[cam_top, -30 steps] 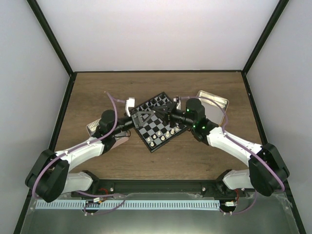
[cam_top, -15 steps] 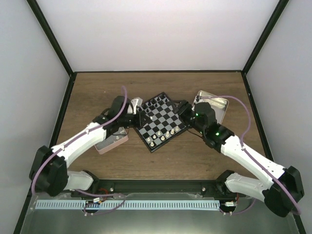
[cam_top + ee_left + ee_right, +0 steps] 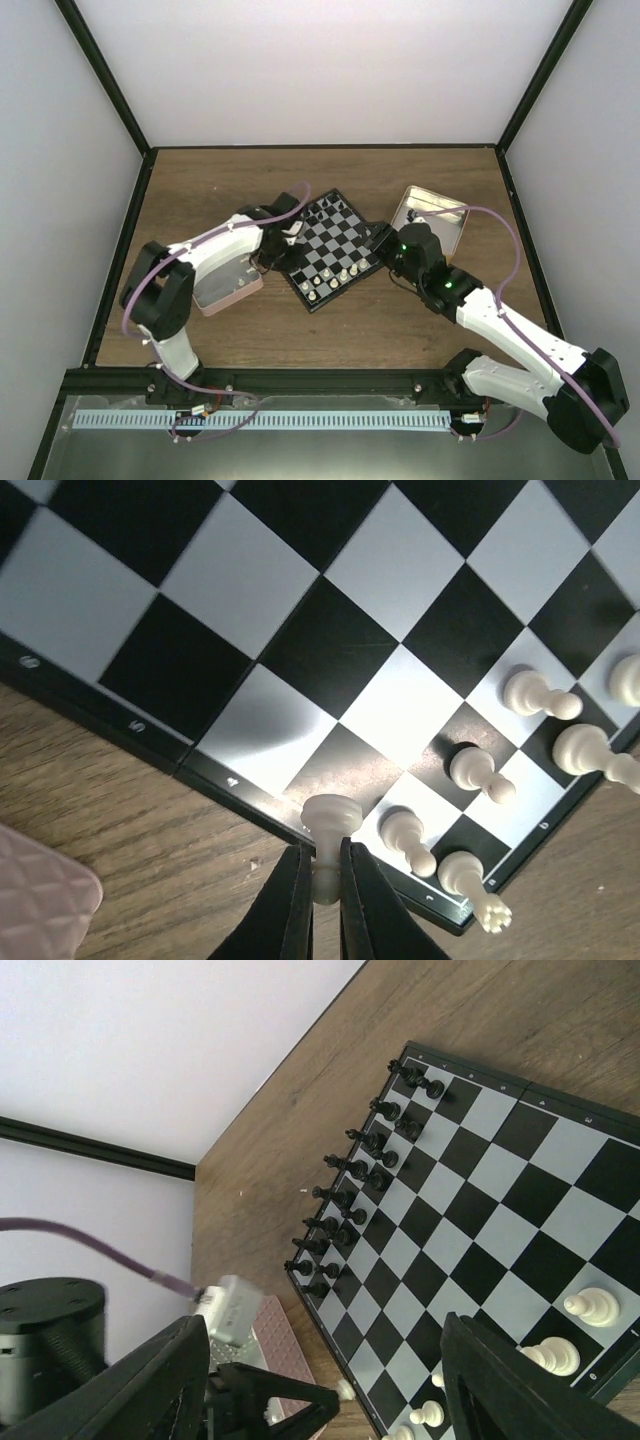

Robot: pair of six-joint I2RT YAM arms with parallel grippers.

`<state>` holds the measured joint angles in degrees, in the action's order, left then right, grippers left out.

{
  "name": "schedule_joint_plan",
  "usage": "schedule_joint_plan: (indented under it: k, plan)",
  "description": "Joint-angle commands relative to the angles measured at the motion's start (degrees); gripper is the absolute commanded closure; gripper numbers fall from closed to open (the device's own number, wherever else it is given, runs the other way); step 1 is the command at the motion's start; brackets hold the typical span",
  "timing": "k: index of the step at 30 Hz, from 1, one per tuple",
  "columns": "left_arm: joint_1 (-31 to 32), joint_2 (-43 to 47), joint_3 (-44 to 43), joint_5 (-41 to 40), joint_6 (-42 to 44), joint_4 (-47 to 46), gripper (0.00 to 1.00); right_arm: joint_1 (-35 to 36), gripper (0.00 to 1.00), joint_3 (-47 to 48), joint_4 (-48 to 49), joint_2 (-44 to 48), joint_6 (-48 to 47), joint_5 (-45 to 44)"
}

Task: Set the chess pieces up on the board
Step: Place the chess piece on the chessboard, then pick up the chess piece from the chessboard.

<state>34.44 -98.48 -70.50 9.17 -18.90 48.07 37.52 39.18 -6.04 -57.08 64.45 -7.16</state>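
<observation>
My right pincer (image 3: 320, 1360) just sprang apart beside the board (image 3: 250, 580); my left pincer (image 3: 322, 905), clamped on a white piece (image 3: 330, 815), places next.

Bright, even light; soft glare on board (image 3: 262, 738).

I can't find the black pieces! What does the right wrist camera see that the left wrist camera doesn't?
Only the right wrist view shows the black pieces, lined up along one edge of the board, a purple cable and the open right pincer. Only the left wrist view shows up close the left pincer shut on one cream-white piece. Both show the board, other cream-white pieces standing on it, the pink tin and the wooden table.
</observation>
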Motion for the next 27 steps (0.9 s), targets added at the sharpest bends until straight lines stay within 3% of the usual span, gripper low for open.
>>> schedule_joint_plan:
  k: [1, 5, 10, 12, 21, 27]
  plan:
    - [2.40, -5.04, -4.68, -2.19, 3.16, 5.81, 0.96, -0.10, 0.35, -0.08, 0.39, 0.97, -1.67, -1.34]
    - [3.76, -9.26, -8.32, -3.96, 3.47, 7.44, 0.88, -0.08, 0.35, 0.47, 1.00, 0.21, -2.53, -0.46]
    - [4.05, -9.67, -11.12, -4.30, 2.53, 7.38, 0.63, -0.08, 0.34, 0.19, 0.94, -0.35, -2.62, 0.27]
    - [4.06, -9.32, -10.77, -4.24, 2.06, 6.58, 0.61, -0.08, 0.35, -0.17, 0.79, -0.27, -2.42, 0.38]
    - [4.05, -7.98, -5.74, -3.02, 0.04, 2.88, 0.64, -0.08, 0.35, -1.29, -0.36, 0.74, -2.40, -1.06]
    - [4.05, -8.21, -5.91, -4.07, -0.38, 1.46, 0.87, -0.08, 0.35, -1.44, -0.78, 1.03, -2.24, -1.20]
